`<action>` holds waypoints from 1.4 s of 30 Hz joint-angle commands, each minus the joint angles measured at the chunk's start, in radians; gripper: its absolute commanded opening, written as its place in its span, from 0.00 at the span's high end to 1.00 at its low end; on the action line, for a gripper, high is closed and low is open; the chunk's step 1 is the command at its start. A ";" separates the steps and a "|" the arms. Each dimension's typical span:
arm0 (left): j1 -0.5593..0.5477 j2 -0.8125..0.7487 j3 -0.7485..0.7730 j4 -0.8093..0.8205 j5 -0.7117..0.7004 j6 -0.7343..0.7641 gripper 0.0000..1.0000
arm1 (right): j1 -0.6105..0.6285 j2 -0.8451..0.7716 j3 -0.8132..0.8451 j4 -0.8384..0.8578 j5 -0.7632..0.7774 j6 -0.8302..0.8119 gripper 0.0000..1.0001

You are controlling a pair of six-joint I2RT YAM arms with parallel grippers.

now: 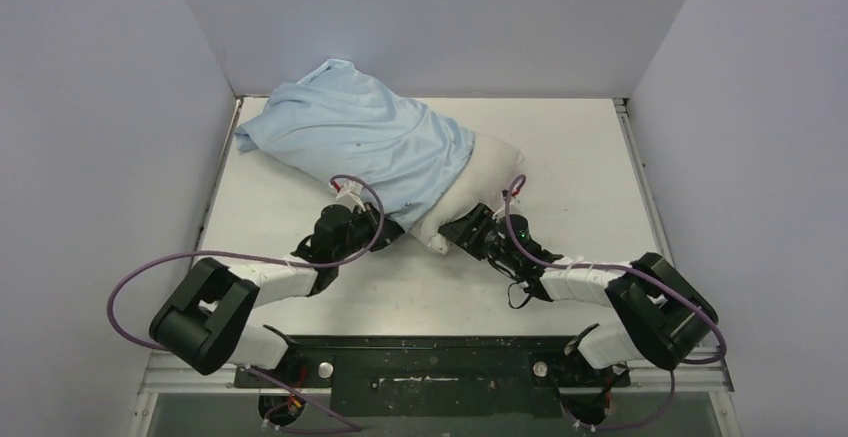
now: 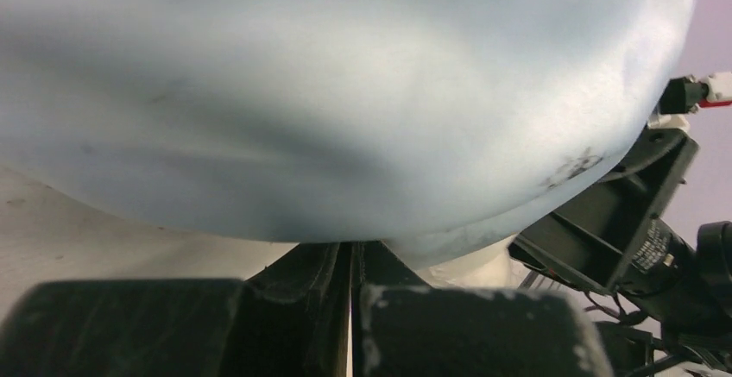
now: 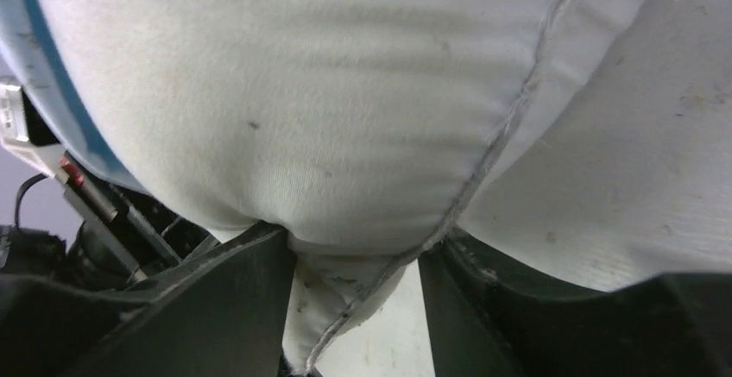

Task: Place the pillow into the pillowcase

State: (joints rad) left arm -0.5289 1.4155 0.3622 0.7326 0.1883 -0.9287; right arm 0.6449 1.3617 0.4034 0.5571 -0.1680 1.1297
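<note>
The light-blue pillowcase lies across the back left of the table, pulled over most of the off-white pillow. The pillow's bare end sticks out to the right. My left gripper sits at the pillowcase's near hem. In the left wrist view its jaws are pressed together where the blue cloth folds down over the tips. My right gripper is at the pillow's near corner. In the right wrist view that seamed corner hangs between the fingers, which pinch the plump fabric from both sides.
Grey walls close in the white table at left, back and right. A black mounting bar runs along the near edge between the arm bases. The two wrists are close together; the right arm's wrist shows in the left wrist view.
</note>
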 commanded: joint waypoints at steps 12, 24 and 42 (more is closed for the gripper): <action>-0.298 -0.252 0.174 -0.557 -0.095 0.008 1.00 | 0.047 0.125 0.057 0.326 0.209 0.100 0.55; -0.478 -0.238 0.242 -0.605 -0.245 -0.009 1.00 | 0.058 0.122 0.058 0.302 0.187 0.055 0.54; -0.506 0.091 1.001 -1.156 -0.776 0.458 0.26 | -0.202 -0.571 0.074 -0.540 0.351 -0.200 0.00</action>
State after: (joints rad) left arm -1.0233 1.3674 1.1881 -0.2977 -0.3862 -0.6449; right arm 0.5095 0.8345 0.4309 0.1883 0.1890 1.0035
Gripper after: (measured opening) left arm 0.692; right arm 0.999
